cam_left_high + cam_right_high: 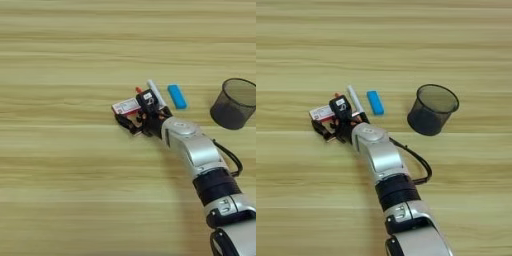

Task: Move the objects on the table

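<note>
Even, fairly bright indoor light falls from above across the whole wooden worktop (60, 190), with no dark corners. Shadows are soft and short: a faint grey smudge lies on the wood beneath the silver forearm (192, 147), and a small dim patch sits at the base of the black mesh cup (432, 110). The forearm's metal shell carries pale, diffuse highlights with no harsh glare. The wood grain looks slightly soft throughout. The dark pincer (131, 121) merges into a black mass where fine detail is hard to make out.
</note>
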`<action>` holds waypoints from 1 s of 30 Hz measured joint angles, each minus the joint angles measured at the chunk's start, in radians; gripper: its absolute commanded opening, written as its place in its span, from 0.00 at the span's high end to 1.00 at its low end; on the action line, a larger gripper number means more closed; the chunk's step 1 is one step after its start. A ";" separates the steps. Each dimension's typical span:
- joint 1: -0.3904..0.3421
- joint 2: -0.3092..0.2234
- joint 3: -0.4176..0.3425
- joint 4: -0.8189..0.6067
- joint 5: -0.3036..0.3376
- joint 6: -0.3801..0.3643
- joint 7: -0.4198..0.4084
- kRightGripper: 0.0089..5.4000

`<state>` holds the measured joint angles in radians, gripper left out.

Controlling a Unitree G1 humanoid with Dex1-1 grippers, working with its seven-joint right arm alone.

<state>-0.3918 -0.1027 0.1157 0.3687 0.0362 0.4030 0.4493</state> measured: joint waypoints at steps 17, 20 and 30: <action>0.021 -0.005 -0.011 -0.025 -0.002 -0.022 -0.025 0.26; 0.022 -0.008 -0.020 -0.032 -0.002 -0.022 -0.027 0.26; 0.022 -0.021 -0.072 -0.041 0.001 -0.040 -0.050 0.26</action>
<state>-0.3697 -0.1240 0.0433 0.3275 0.0373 0.3634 0.3993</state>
